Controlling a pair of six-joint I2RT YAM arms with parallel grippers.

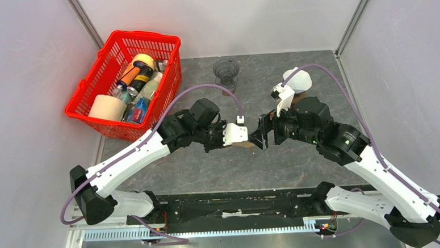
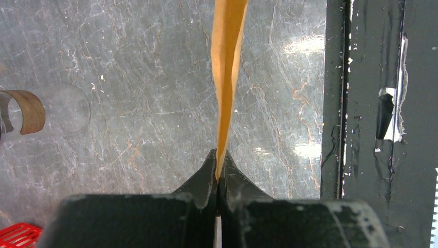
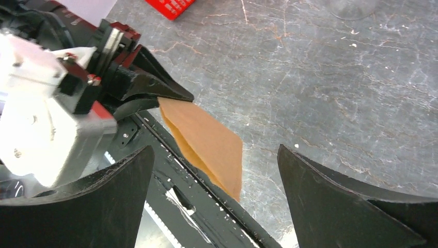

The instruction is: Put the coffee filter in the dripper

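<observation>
The brown paper coffee filter (image 2: 227,77) hangs flat and edge-on above the table, with my left gripper (image 2: 218,164) shut on its near corner. In the right wrist view the filter (image 3: 206,142) sticks out from the left gripper's black fingers (image 3: 155,90), and its free end lies in the wide gap of my open right gripper (image 3: 215,150), touching neither finger. From above, the two grippers (image 1: 247,135) (image 1: 262,134) face each other at mid-table. The clear glass dripper (image 1: 226,72) stands upright at the far centre, apart from both arms, and shows at the left edge as the dripper (image 2: 46,111).
A red basket (image 1: 126,83) full of bottles, cans and a tape roll sits at the far left. A white rounded object (image 1: 298,80) stands at the far right behind the right arm. The black rail (image 1: 239,205) runs along the near table edge.
</observation>
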